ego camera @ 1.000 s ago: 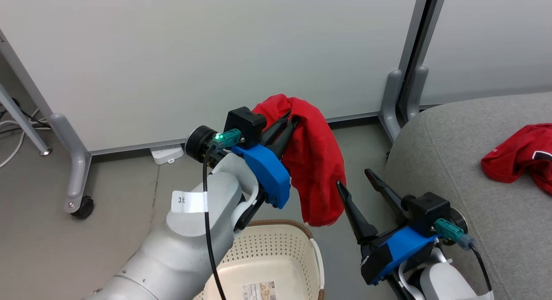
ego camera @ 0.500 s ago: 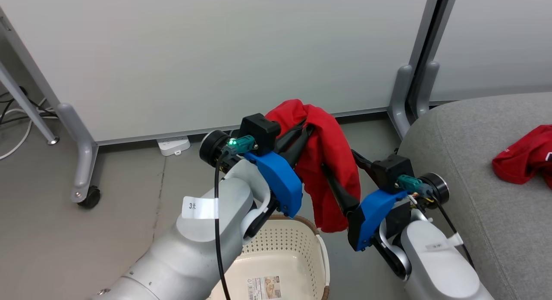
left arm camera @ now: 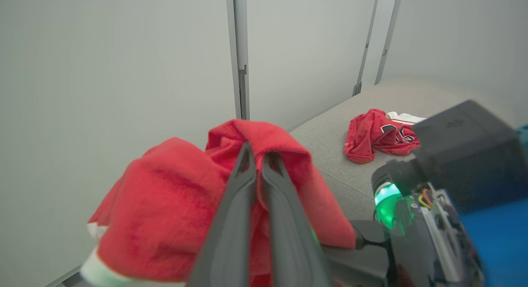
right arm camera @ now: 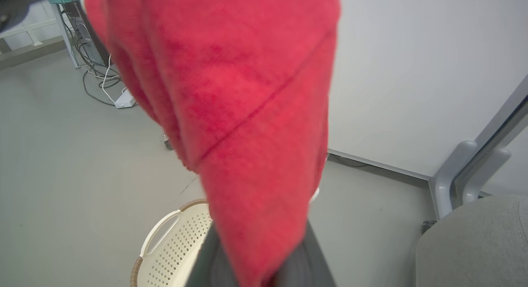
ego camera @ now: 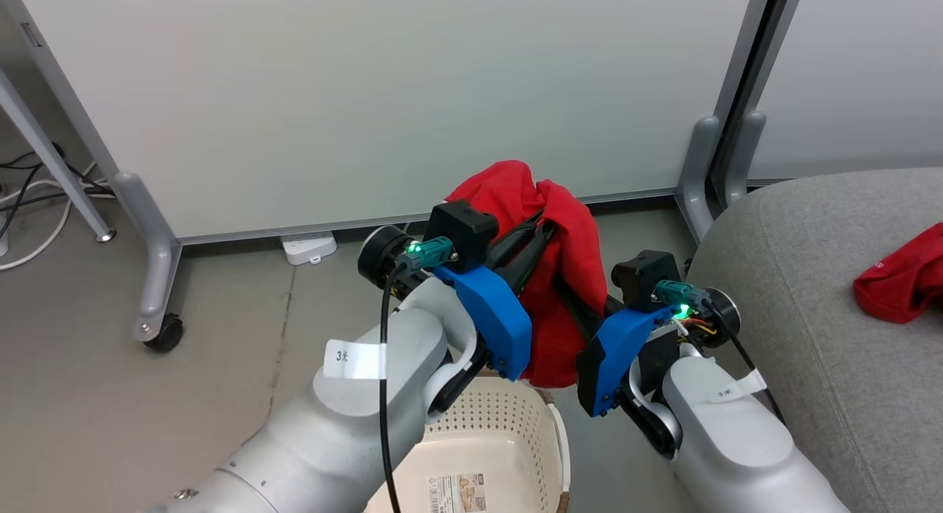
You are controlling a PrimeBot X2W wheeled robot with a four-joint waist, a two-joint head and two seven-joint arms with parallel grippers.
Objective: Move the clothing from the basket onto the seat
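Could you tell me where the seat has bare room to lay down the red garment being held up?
The seat is bare from its rounded corner beside the partition foot across to the red jersey. It is crowded above the basket, where the held red garment hangs.

Pale partition panels [ego camera: 368,93] stand on grey castered feet [ego camera: 157,277] over a grey floor [ego camera: 110,424]. A white power strip [ego camera: 309,248] lies at their base.
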